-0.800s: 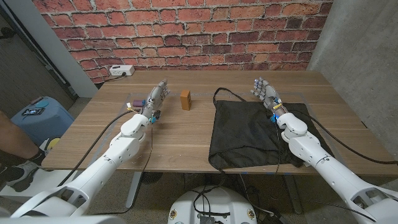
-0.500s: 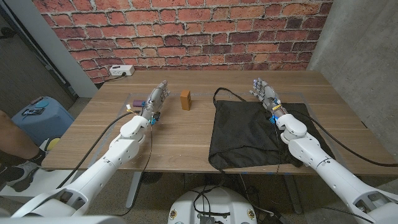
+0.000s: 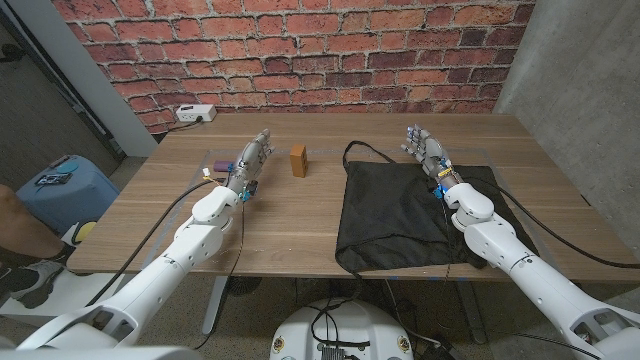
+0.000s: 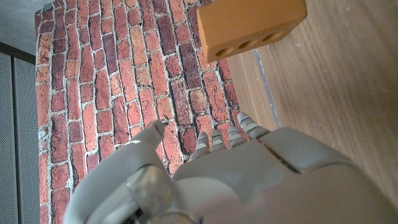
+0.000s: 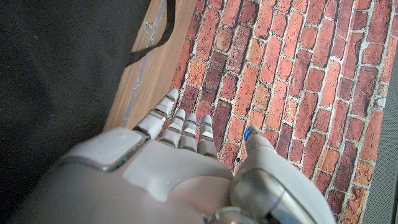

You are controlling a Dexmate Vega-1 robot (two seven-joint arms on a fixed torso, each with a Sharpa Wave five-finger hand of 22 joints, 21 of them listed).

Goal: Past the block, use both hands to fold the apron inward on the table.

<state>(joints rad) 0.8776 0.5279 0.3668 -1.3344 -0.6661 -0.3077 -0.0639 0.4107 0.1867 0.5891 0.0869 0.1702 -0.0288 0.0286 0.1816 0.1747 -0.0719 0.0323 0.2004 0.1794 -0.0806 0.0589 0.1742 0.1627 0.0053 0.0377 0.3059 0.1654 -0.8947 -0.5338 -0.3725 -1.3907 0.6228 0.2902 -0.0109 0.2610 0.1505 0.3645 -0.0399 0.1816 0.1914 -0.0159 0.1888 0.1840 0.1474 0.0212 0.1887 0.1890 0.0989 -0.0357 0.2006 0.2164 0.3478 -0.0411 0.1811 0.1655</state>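
I see the black apron [image 3: 400,210] spread on the right half of the table [image 3: 290,220], its long side running left to right. My right hand [image 3: 425,148] hovers over its far edge, fingers spread and empty. My left hand [image 3: 250,160] is also empty with fingers straight, left of the block [image 3: 298,160], so it must travel right past the block.

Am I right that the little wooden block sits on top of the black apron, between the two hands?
Not quite. The block stands on the bare table, beside the left hand and apart from the apron, as the head view shows. It does sit between the left hand and the right hand.
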